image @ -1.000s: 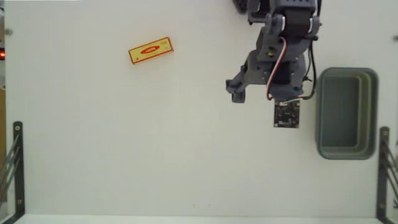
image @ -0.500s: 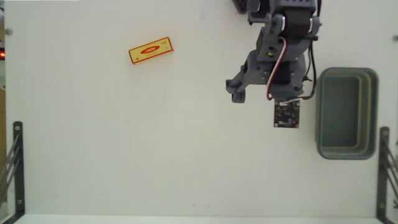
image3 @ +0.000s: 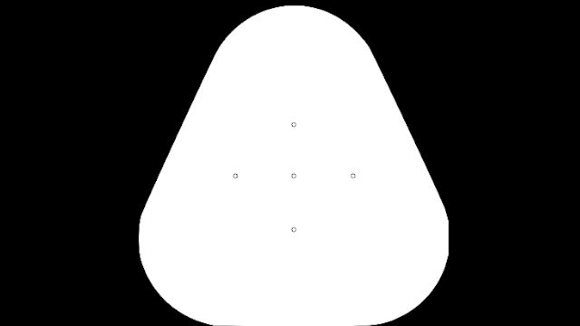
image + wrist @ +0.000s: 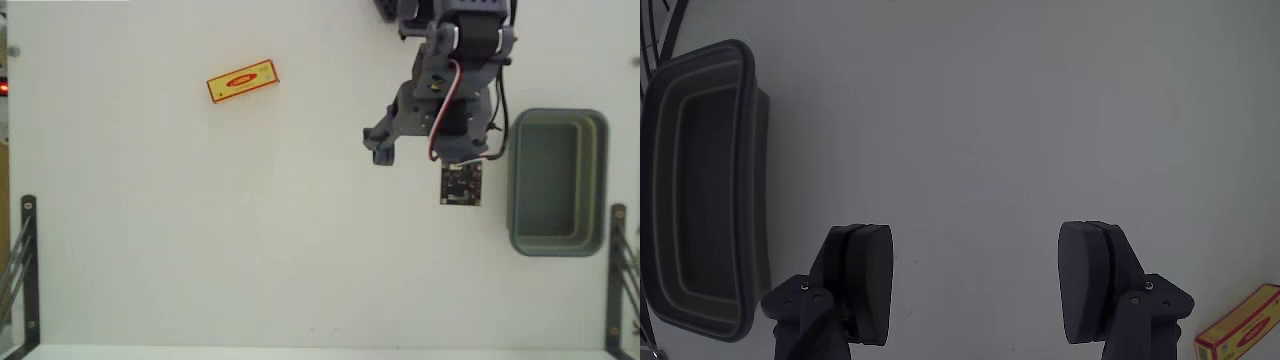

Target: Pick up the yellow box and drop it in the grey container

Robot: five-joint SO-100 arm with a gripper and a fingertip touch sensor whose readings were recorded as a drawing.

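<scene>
Hand spread wide and empty — nothing had shifted over the last second.

Compared with the earlier fixed views, arm and yellow box had not moved, so by my reading the reach had not begun. The box lay flat on the white surface, well apart from the grey container and far to its left in the fixed view — the hand hung just beside the container, also on its left.
</scene>
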